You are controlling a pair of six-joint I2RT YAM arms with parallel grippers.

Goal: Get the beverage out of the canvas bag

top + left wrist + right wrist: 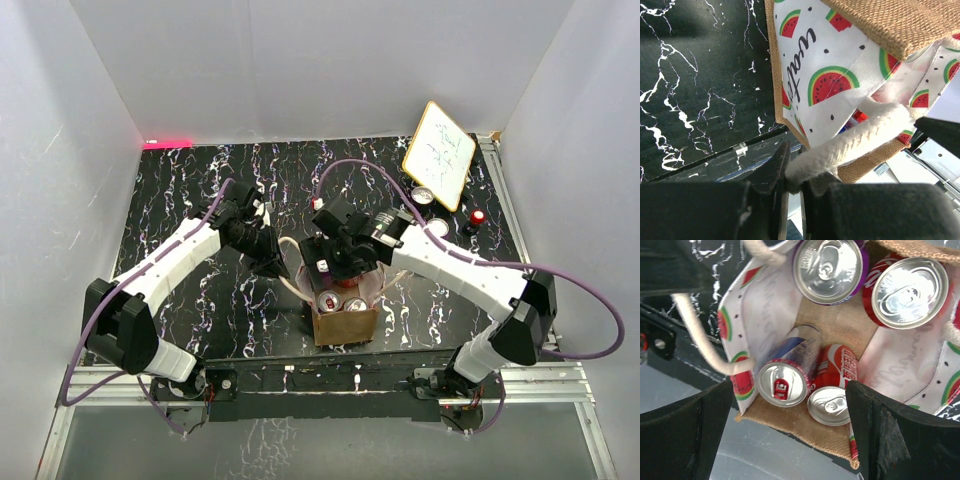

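Observation:
The canvas bag (345, 322) stands at the table's near edge, tan at the ends with watermelon-print sides (825, 70). Inside it the right wrist view shows several cans: a blue one with a red tab (785, 377), a slim red one (832, 402), a purple one (829, 270) and a red one (905, 290). My left gripper (792, 175) is shut on the bag's cream rope handle (855, 142) and holds it out to the left. My right gripper (790, 425) is open above the bag's mouth, fingers either side of the blue and slim red cans, touching neither.
A small whiteboard (440, 155) leans at the back right, with cans (423, 195) and a red-topped item (477, 217) beside it. The table's metal front rail (330, 380) runs just below the bag. White walls close in on three sides.

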